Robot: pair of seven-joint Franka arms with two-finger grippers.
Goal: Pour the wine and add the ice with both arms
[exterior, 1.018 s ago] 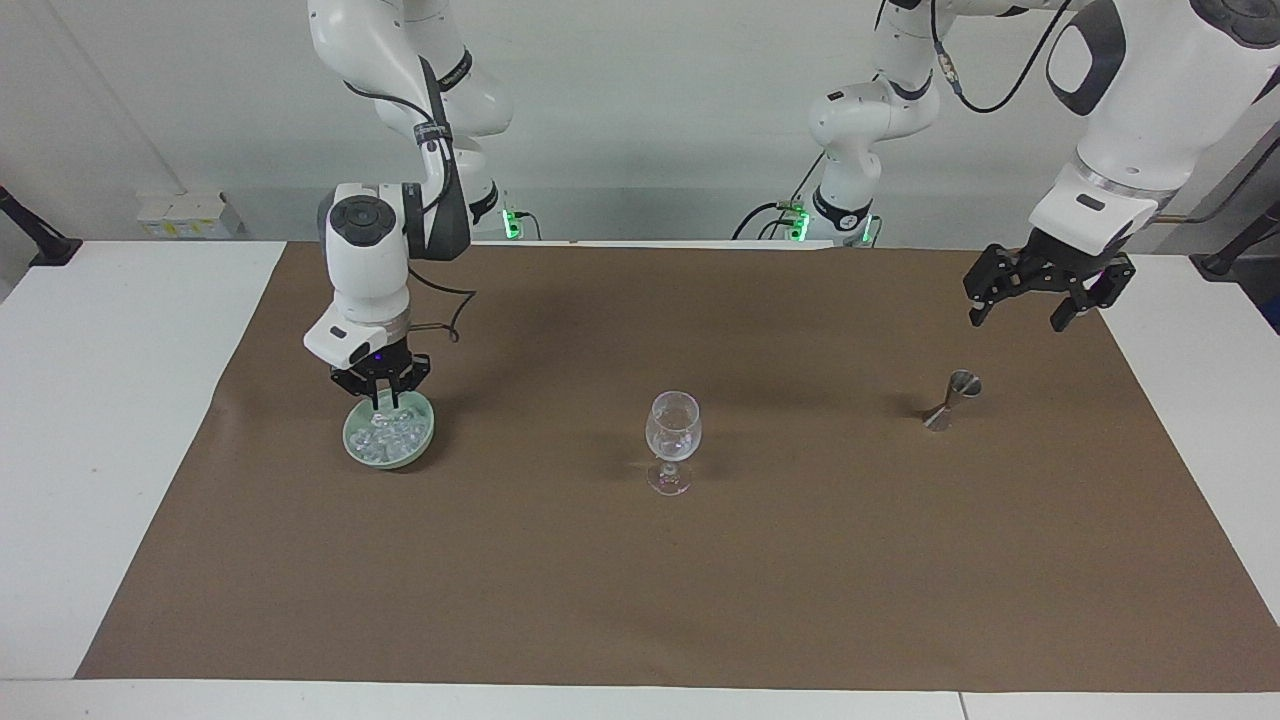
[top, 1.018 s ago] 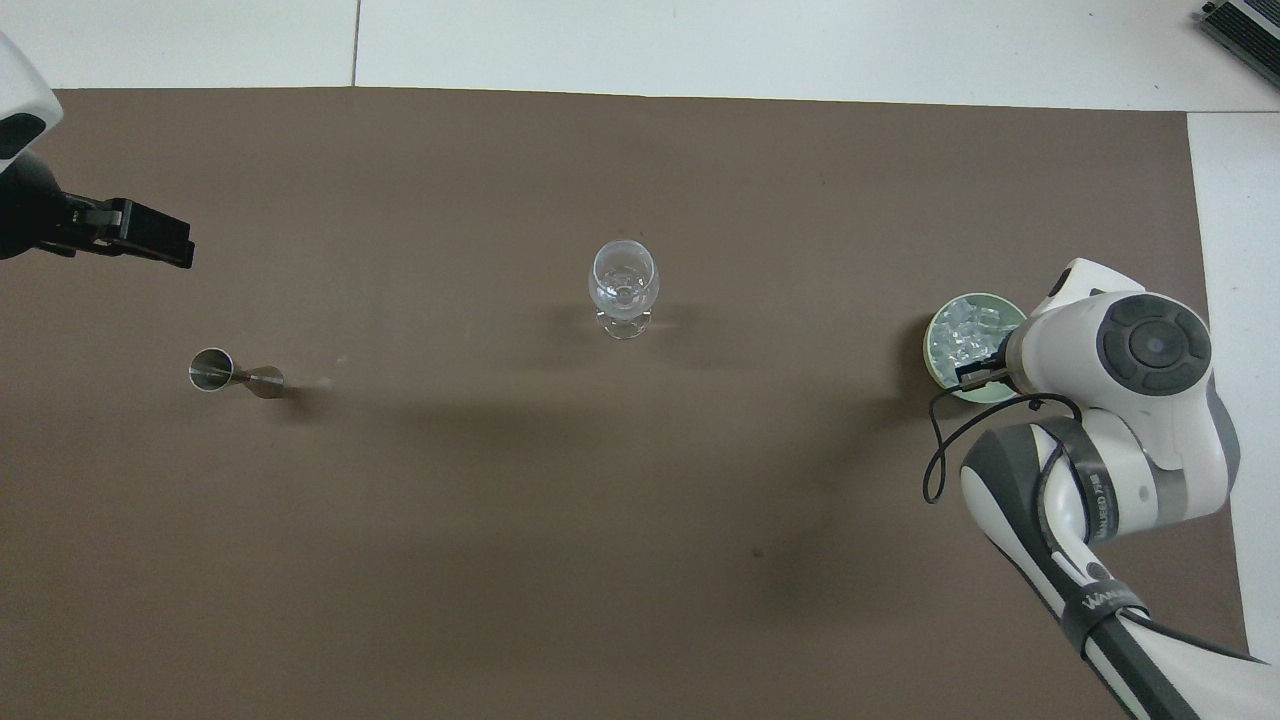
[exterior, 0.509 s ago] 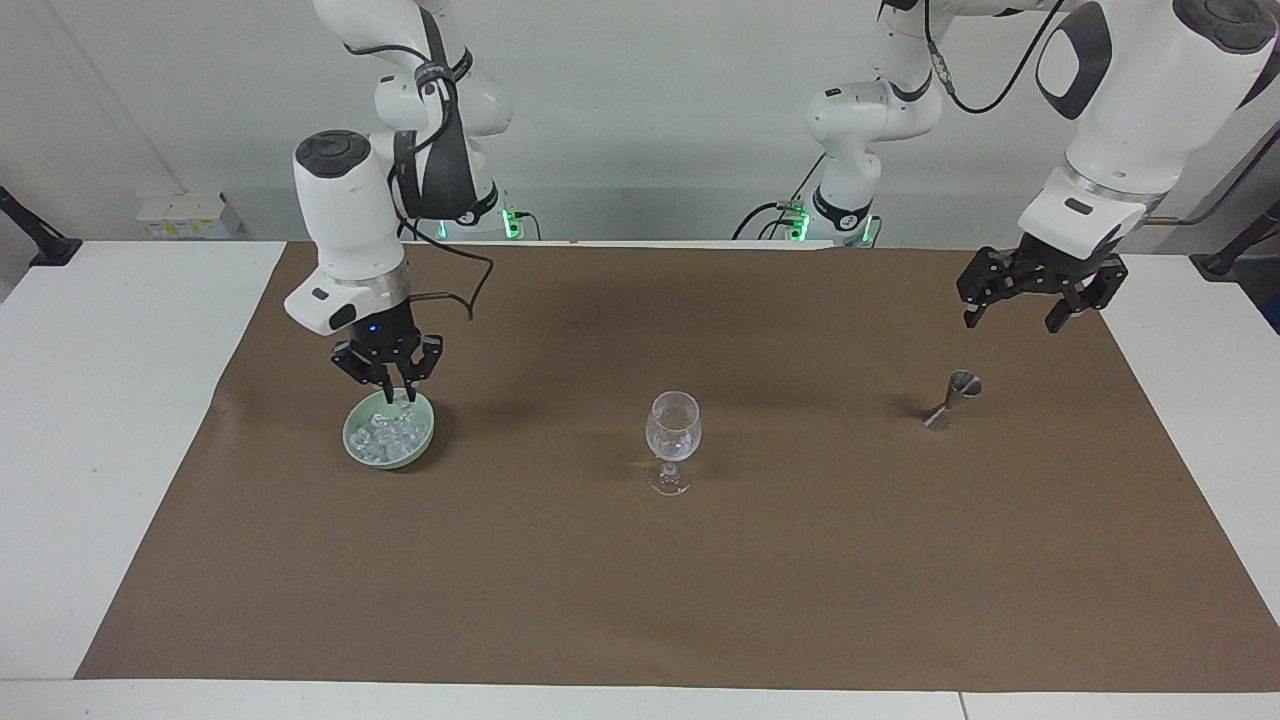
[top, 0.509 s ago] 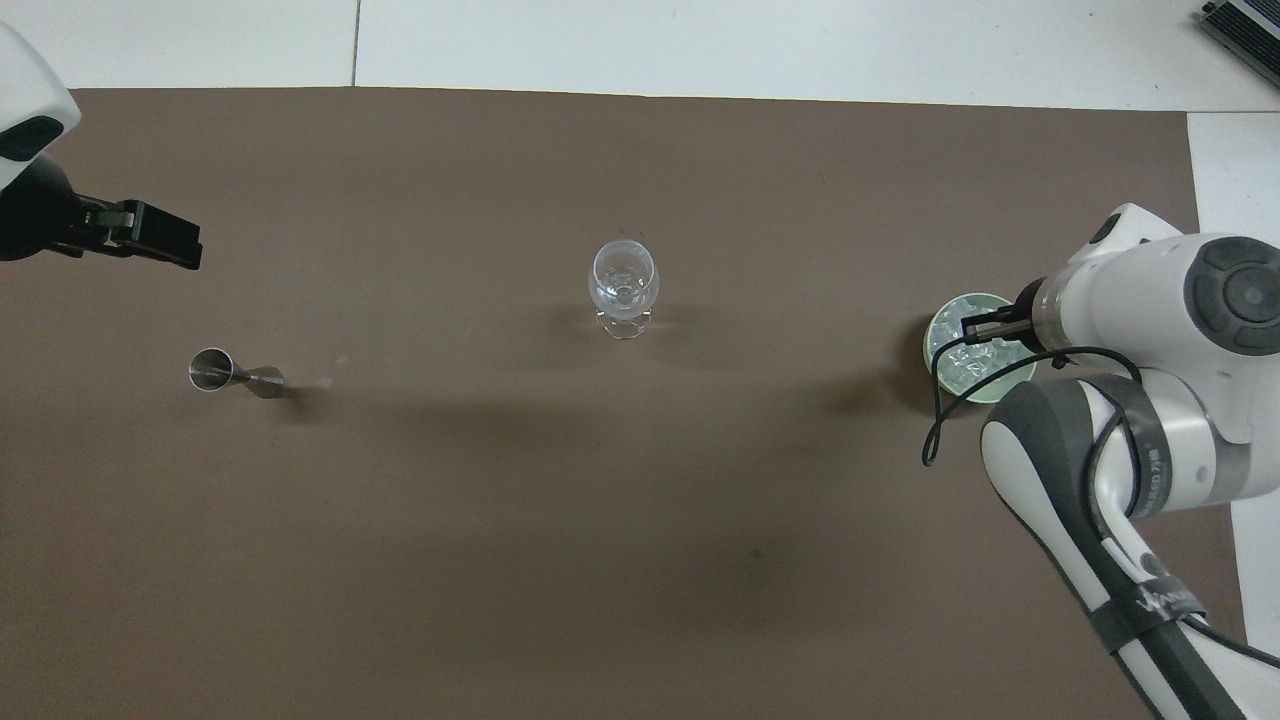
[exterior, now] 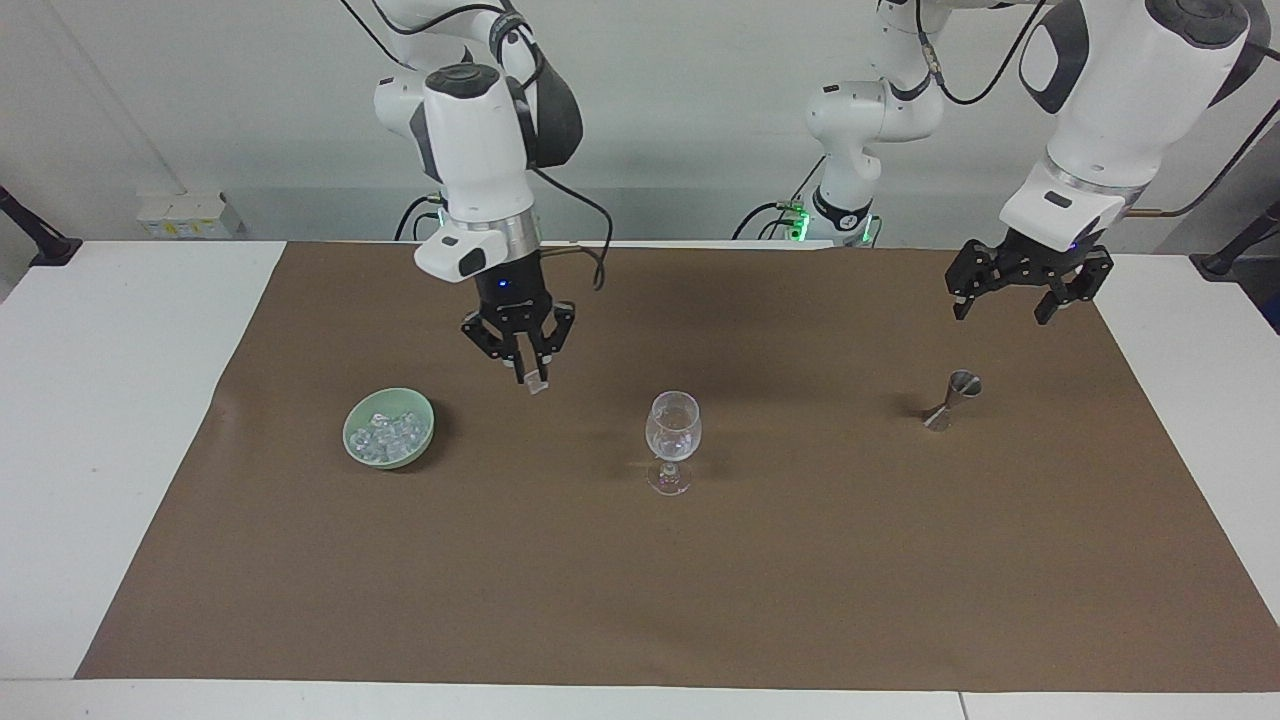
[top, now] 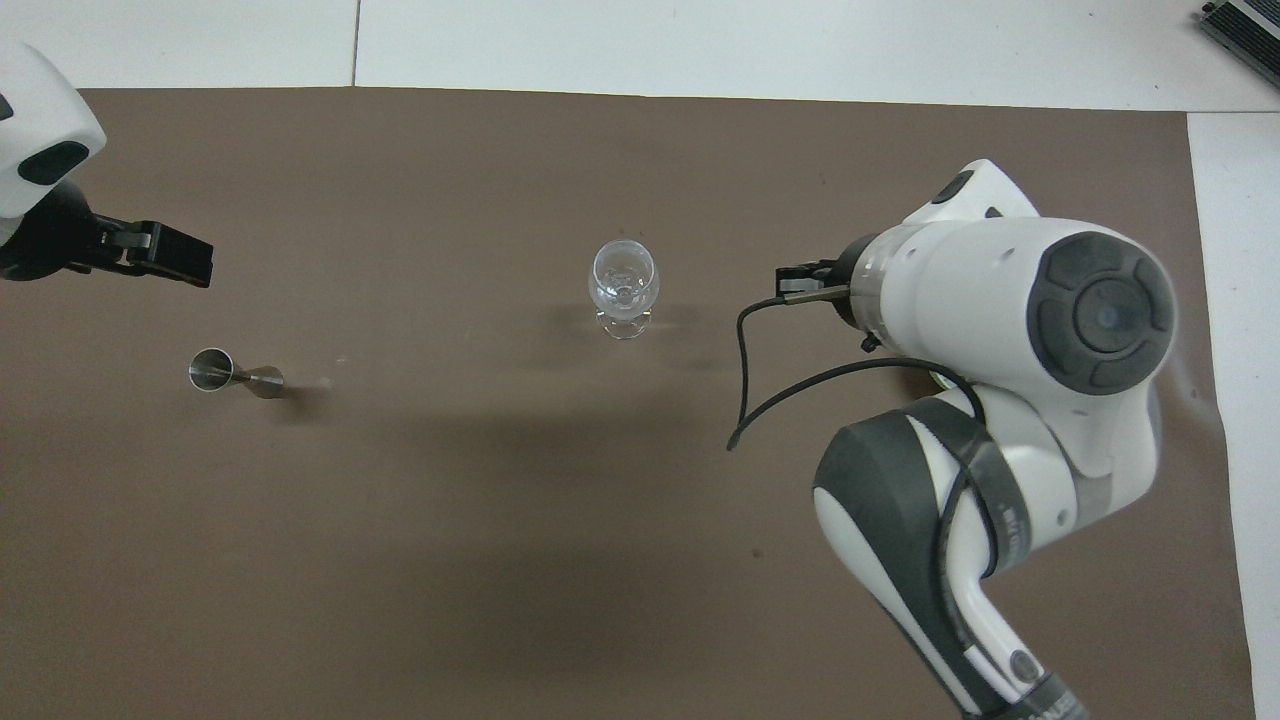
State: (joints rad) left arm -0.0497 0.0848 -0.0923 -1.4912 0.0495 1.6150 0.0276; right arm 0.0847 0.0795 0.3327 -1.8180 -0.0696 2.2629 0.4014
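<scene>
Facing view: ice (exterior: pixel 389 433) in green bowl (exterior: pixel 356 449), probably heaped

Plain pale wall (exterior: pixel 650 110) across the top of the facing view. White table (exterior: pixel 110 400) mostly covered by a brown mat (exterior: pixel 640 580); table seams show along the bottom edge. Small white box (exterior: pixel 182 213) against the wall at upper left. Black bracket (exterior: pixel 30 235) at the left edge. Even, soft lighting.
</scene>
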